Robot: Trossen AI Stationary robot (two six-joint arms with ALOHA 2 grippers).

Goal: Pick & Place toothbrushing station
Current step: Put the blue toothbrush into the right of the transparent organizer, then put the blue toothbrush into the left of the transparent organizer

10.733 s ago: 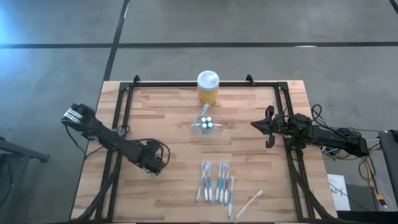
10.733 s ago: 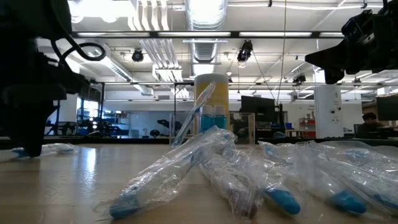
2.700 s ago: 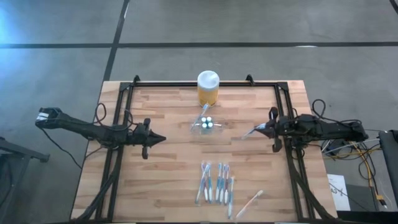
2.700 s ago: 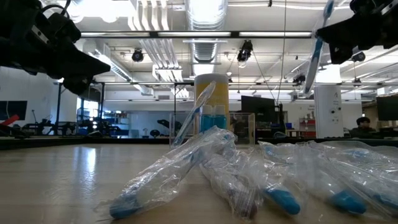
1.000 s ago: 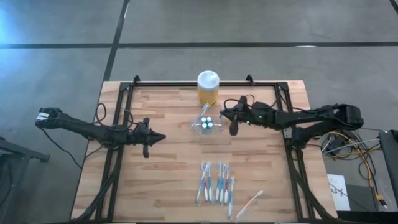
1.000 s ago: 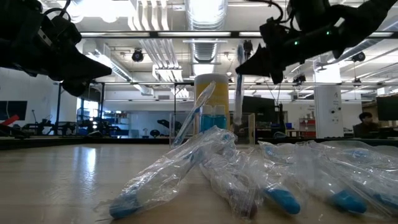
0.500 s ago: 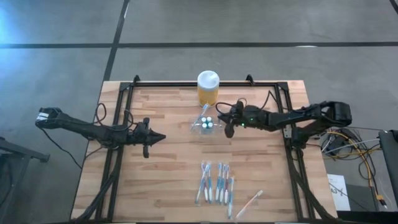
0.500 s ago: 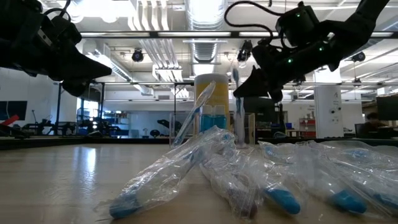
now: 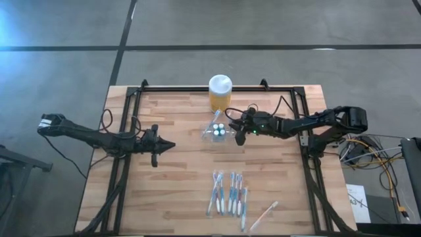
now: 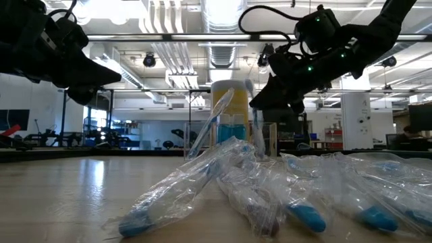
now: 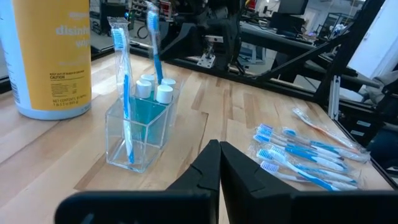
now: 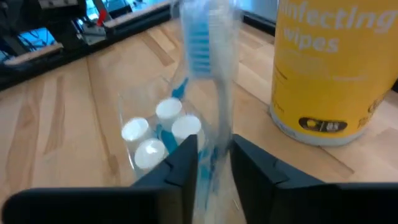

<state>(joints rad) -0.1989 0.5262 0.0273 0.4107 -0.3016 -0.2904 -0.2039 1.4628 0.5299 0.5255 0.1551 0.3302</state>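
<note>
Near the table's far edge, two wrapped toothbrushes are stood in the clear toothbrushing station, the second between the right gripper's parted fingers, while the left gripper is clenched empty and several brushes remain.

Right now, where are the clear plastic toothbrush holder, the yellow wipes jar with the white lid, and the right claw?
Clear plastic toothbrush holder [image 11: 138, 138]: left wrist view, front wall.
Yellow wipes jar with white lid [image 9: 220, 84]: high view, the white lid.
Right claw [image 12: 214, 163]: right wrist view, between its fingertips, around a wrapped toothbrush.
</note>
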